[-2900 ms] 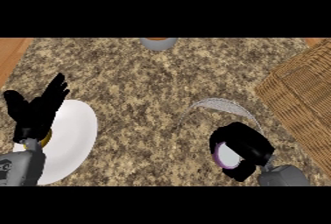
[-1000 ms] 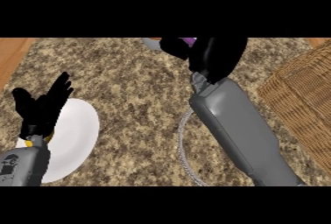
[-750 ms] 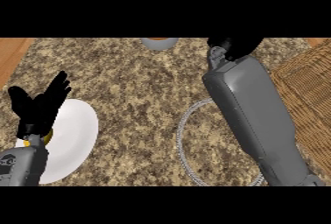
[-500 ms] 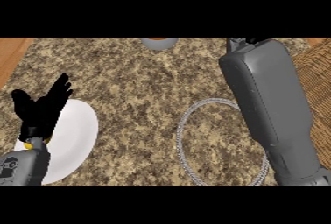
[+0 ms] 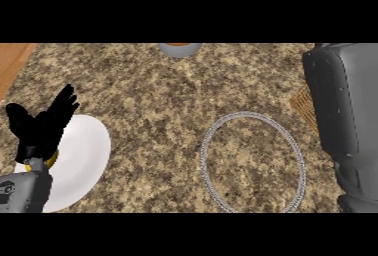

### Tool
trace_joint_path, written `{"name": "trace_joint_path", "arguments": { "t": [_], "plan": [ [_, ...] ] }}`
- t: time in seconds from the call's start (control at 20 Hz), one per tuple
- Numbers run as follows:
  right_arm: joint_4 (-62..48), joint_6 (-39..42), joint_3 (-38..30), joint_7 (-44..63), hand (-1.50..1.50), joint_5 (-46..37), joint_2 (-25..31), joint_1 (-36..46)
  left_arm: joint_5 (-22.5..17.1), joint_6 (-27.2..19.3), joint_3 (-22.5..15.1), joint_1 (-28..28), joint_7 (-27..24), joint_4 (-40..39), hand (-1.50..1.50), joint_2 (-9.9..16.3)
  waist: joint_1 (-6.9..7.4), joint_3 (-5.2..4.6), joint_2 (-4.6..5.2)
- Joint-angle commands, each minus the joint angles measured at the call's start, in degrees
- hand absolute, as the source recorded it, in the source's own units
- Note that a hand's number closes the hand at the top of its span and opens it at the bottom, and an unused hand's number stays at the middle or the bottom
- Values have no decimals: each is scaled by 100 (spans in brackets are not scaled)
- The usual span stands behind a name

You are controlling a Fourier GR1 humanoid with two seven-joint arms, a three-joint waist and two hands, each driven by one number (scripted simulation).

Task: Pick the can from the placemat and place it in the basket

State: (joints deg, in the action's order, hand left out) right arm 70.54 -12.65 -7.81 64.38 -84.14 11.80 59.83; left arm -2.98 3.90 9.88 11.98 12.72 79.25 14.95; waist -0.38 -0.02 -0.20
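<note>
Lower left of frame: left hand (image 5: 40,131) rests with fingers (image 5: 65,102) straight and spread, over a white plate (image 5: 85,160). Lower centre: ring-shaped placemat (image 5: 252,169) on the speckled desk (image 5: 162,100), nothing on it. Right edge: grey right forearm (image 5: 343,115) hides most of the basket (image 5: 303,102); its hand is out of frame. Can not visible. Top centre: small grey cup (image 5: 179,49). No legible writing.

My left hand (image 5: 40,127): matte black fingers (image 5: 65,102), grey forearm casing. My right forearm (image 5: 345,125): smooth grey shell, panel seams.
</note>
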Motion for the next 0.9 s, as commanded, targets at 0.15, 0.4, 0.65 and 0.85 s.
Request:
{"name": "trace_joint_path", "arguments": {
  "t": [0.15, 0.4, 0.65, 0.85],
  "plan": [
    [727, 68, -436, 119, 150, 194, 158, -1095, -178, 249, 190, -6, 119, 85, 0, 255, 6, 3, 4],
    [1804, 395, -604, -374, 150, 613, 375, -2018, 17, 67, 148, 32, -219, -203, 0, 78, -34, 1, 4],
    [2010, 24, -1025, -778, 150, 1082, 568, -2446, -37, -31, -37, -439, 423, 877, 0, -87, 44, 5, -5],
    [1483, -780, -1311, -140, 150, 236, 560, -2441, -38, 80, -31, -104, 178, 300, 0, -100, 29, 0, 29]
  ]
}}
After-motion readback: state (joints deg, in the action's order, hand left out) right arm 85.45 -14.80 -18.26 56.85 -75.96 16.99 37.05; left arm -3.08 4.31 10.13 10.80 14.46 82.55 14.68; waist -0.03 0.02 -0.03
